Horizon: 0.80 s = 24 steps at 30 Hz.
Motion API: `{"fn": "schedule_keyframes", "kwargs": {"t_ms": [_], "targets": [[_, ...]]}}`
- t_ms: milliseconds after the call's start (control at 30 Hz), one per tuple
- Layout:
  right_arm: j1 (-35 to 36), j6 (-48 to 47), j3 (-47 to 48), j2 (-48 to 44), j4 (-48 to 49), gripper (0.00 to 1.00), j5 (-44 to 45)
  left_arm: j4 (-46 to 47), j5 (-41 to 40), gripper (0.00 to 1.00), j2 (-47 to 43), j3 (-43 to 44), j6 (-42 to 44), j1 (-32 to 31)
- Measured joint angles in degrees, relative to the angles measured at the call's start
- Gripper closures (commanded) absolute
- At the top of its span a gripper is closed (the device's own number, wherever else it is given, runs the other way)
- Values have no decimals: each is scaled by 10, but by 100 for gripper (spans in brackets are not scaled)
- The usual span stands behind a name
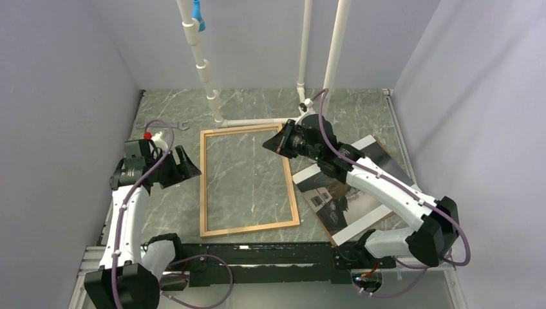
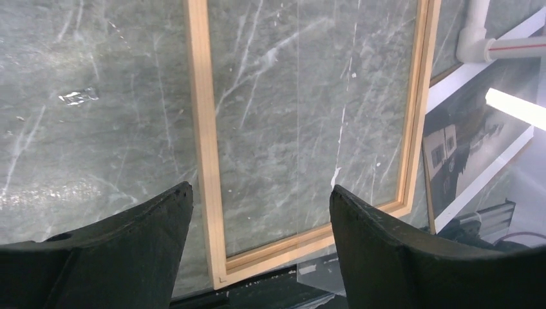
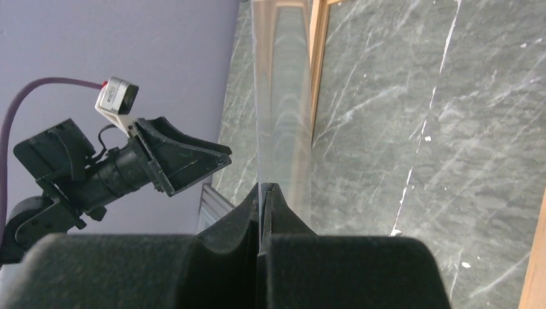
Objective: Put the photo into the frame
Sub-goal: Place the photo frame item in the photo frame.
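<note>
Photo [image 1: 325, 199] is face up on the surface [image 1: 257, 109] just right of the frame [image 1: 205, 187], lying diagonal under my right arm [image 1: 386, 187]. The right gripper [image 3: 264, 193] is nearer but pinched on a clear pane [image 3: 280, 96]. Left gripper [image 2: 261, 193] gapes wide and empty across the frame.

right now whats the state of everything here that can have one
frame, lying flat on the table, empty
photo, face up to the right of the frame, not in it
clear sheet, pinched at one edge and lifted
left gripper, jaws open, nothing between them
right gripper, jaws shut on the clear sheet
</note>
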Motion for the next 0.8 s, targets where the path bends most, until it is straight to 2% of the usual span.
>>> {"fn": "schedule_keyframes", "kwargs": {"t_ms": [133,533,800], "targets": [[0,0,14,22,8,100,6,17,6,27,1,-9,6,29],[0,16,37,73,30,100,11,67,-48,28,-23,-43,4,81],[0,42,42,98,55,100,6,77,-52,30,-29,-43,4,83]]}}
